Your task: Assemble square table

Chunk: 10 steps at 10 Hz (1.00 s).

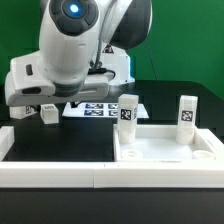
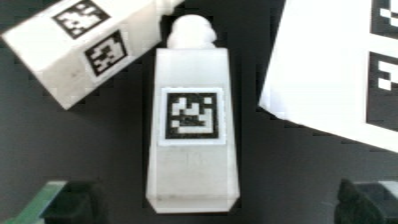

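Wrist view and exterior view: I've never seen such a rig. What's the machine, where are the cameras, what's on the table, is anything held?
The white machine is a robot arm with a two-finger gripper. The exterior view watches the scene from off the arm; the wrist view looks down from its wrist. On the black table: a square tray-like table top with two upright legs at its far side, a marker board, white border rails. Nothing is held: the open gripper hangs over a lying leg.
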{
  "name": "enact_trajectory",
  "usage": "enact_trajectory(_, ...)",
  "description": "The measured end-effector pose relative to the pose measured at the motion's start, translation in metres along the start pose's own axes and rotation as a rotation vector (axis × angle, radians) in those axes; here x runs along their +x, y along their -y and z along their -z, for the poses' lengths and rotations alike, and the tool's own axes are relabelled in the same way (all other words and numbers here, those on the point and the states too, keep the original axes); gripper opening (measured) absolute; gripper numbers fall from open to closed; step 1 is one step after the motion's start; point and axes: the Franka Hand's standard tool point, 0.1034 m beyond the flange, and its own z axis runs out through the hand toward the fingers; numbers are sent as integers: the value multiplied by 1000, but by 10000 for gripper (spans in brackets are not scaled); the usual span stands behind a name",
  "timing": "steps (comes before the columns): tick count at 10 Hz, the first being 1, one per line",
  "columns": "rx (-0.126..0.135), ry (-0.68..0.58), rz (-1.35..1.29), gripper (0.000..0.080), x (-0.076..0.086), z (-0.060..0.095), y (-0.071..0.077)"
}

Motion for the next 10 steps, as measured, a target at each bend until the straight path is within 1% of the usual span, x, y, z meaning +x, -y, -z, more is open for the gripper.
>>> enact_trajectory(3,1,1,0,649,0,-1,0)
enact_trajectory(5,15,38,-41,649,-4,-24,-7)
enact_trajectory(6,15,48,-51,649,-3,-27,-6)
enact_trajectory(9,14,49,-54,649,-1,-29,-4)
enact_trajectory(10,14,50,-54,534,-1,-30,-4)
